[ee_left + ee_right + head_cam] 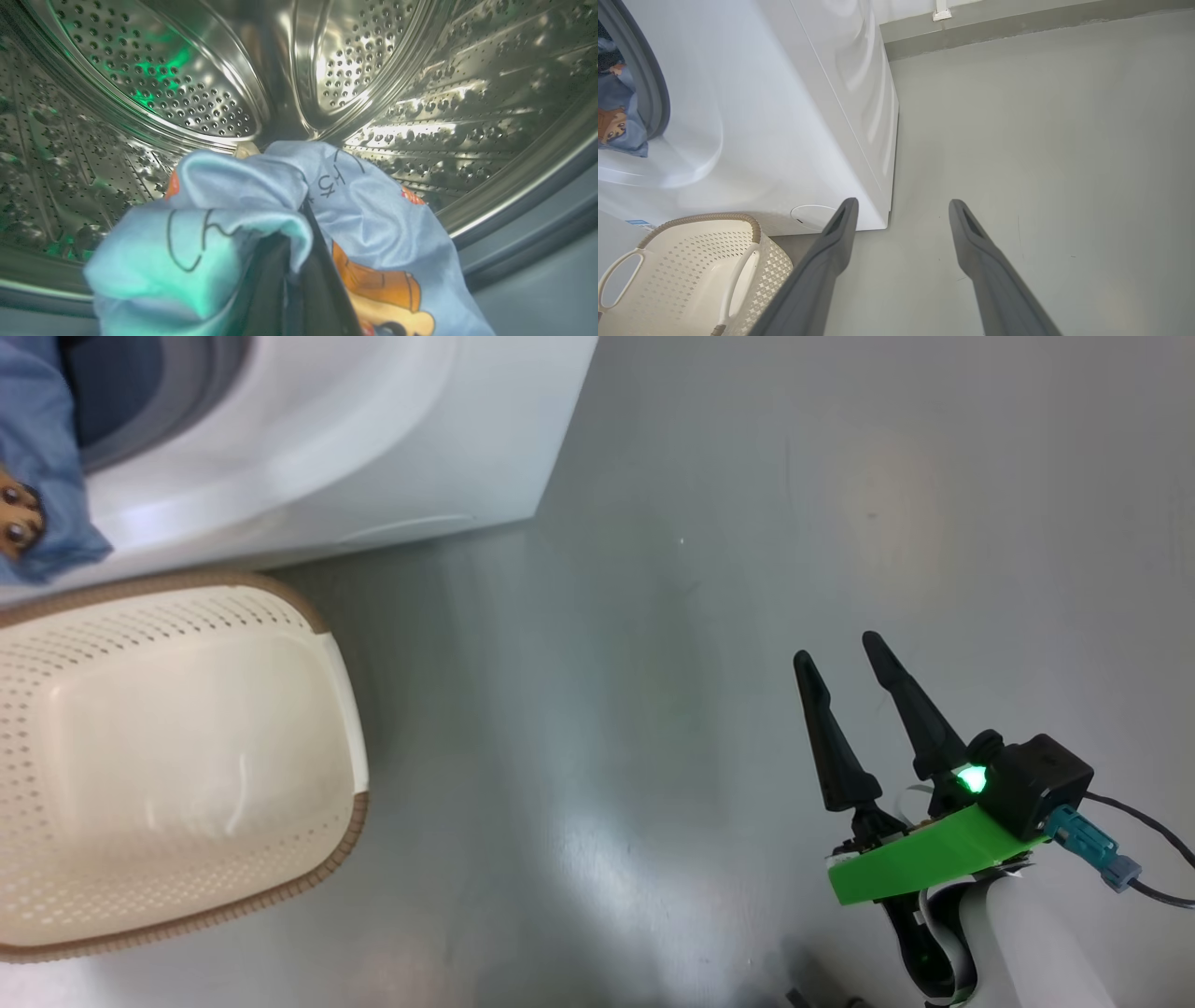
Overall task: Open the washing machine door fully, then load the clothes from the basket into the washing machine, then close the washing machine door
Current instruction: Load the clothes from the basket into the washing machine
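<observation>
Left gripper clamped on the clothes just inside the drum of the washing machine, back wall dead ahead of your fingers, so push deeper before releasing; right gripper spread wide, well apart.

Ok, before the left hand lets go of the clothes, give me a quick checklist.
1. Left hand shut on clothes: ok.
2. Clothes facing the drum: ok.
3. Clothes fully past the washing machine lip: not ok, a fold hangs out.
4. Basket emptied: ok.
5. Right hand open, apart over the floor: ok.
</observation>
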